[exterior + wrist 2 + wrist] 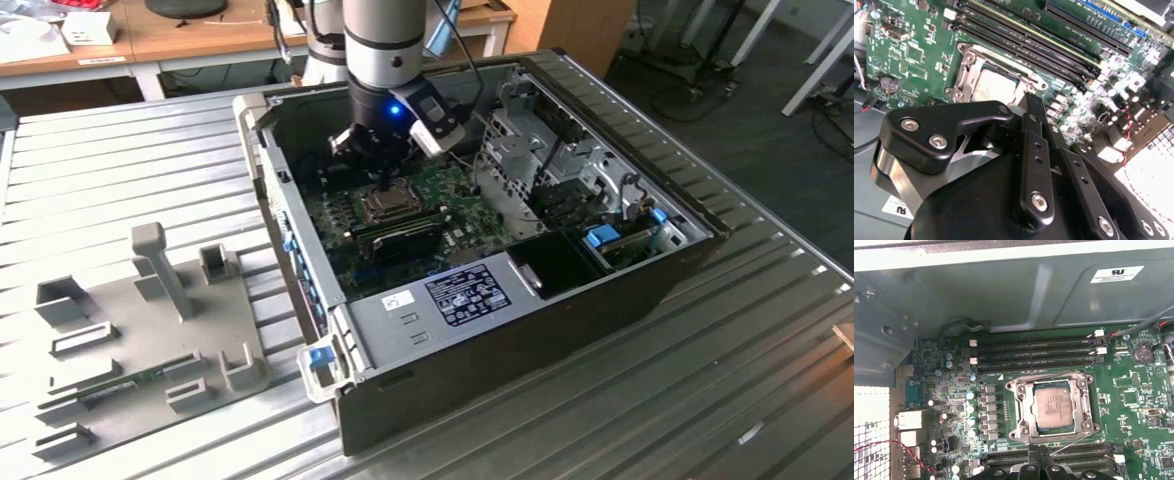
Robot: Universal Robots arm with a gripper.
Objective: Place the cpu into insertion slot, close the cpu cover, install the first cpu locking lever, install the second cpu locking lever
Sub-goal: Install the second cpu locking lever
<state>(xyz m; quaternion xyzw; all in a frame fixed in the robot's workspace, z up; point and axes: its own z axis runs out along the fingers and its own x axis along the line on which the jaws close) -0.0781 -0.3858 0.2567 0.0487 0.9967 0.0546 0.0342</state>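
Note:
The cpu [1053,406] lies in the insertion slot [1019,432], its pale face showing through the window of the cpu cover [1024,407], which lies flat over it. One thin wire lever [1044,374] runs along the socket's edge beside the memory slots. A second wire lever [1071,444] slants out from a socket corner and ends at my fingertips. My gripper [1029,100] is shut, with its tip at the socket's edge, beside the cpu [996,85]. In the exterior view the gripper [387,185] hangs just above the socket [388,206] inside the case.
The green board [1134,390] lies in an open computer case [534,330] on a ribbed metal table. Long black memory slots [1034,354] flank the socket on two sides. Drive cages [534,150] rise on the exterior view's right. A grey fixture plate [147,330] lies to the left.

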